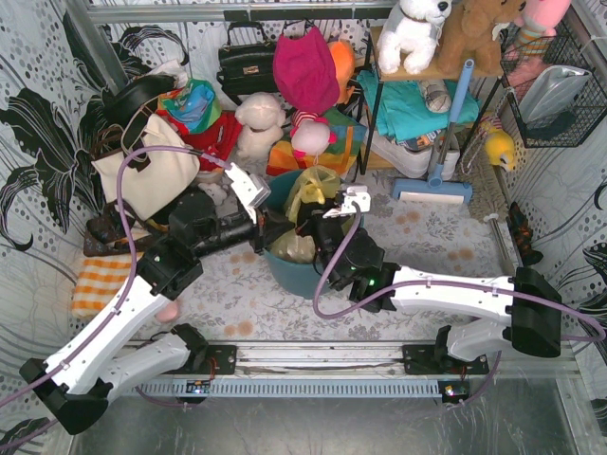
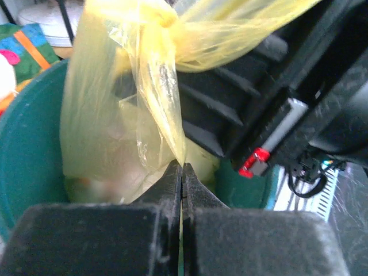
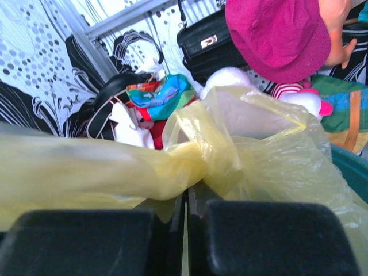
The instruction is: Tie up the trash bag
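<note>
B/w floral wall panels [image 1: 38, 123], grey patterned floor cloth [image 1: 446, 237], shelf [image 1: 436, 73] w/ plush toys [image 1: 413, 33], wire basket [image 1: 531, 128] at right

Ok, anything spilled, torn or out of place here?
Nothing stands out. The trash bag sits in the teal bin, top gathered, left gripper and right gripper pinching it; no tear or spill shows.

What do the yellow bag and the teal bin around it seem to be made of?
The trash bag looks like thin, glossy plastic film: translucent yellow, creased and bunched into a knot. The teal bin seems rigid moulded plastic, with a smooth, even-coloured wall, though the blur leaves this open.
</note>
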Robot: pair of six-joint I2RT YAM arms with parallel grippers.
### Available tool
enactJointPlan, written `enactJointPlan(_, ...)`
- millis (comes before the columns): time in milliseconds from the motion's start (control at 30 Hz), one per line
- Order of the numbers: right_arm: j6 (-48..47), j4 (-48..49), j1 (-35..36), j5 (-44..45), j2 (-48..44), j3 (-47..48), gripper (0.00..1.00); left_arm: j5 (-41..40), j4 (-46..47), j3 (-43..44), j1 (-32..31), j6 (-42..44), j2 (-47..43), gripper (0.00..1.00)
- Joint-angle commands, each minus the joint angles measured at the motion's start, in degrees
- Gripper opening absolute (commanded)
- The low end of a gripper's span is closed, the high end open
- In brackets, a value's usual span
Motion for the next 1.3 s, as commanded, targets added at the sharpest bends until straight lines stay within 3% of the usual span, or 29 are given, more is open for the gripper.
enactJointPlan(0,-4.7,10.1,-1.1,0.8,0.8,-1.7,0.00,6.1,1.2,-1.4,0.2,-2.5,-1.3,0.00)
enactJointPlan(167,-9.7,17.8,-1.8,1.8,1.4,-3.6,0.00,10.5,2.0,-3.0,0.1,-3.7,-1.7,0.00)
enactJointPlan(567,-14.5,30.0,-2.0,6.4,1.3,-7.7,0.00,12.0,1.3,-1.5,0.2,-2.2,-0.3,0.04)
enactJointPlan(700,-15.0,33.0,-1.9,3.0,1.1,-8.9,0.00,8.4,-0.9,0.6,0.1,-0.2,-0.1,0.23)
enactJointPlan(800,-13.7,32.3,-2.0,0.8,0.5,-9.6,0.00,0.7,-0.7,1.9,0.2,1.1,-1.0,0.27)
enactJointPlan(867,-12.7,31.1,-2.0,0.6,0.1,-9.7,0.00,-4.3,-0.4,3.0,0.2,2.3,-1.7,0.39)
enactJointPlan(1133,-10.3,27.2,-1.9,0.5,-0.8,-9.4,0.00,-20.0,6.6,4.7,0.2,3.5,-3.3,0.55)
enactJointPlan(1267,-10.1,27.1,-2.0,0.4,-0.8,-9.4,0.00,-19.1,8.2,6.5,0.2,4.6,0.3,0.61)
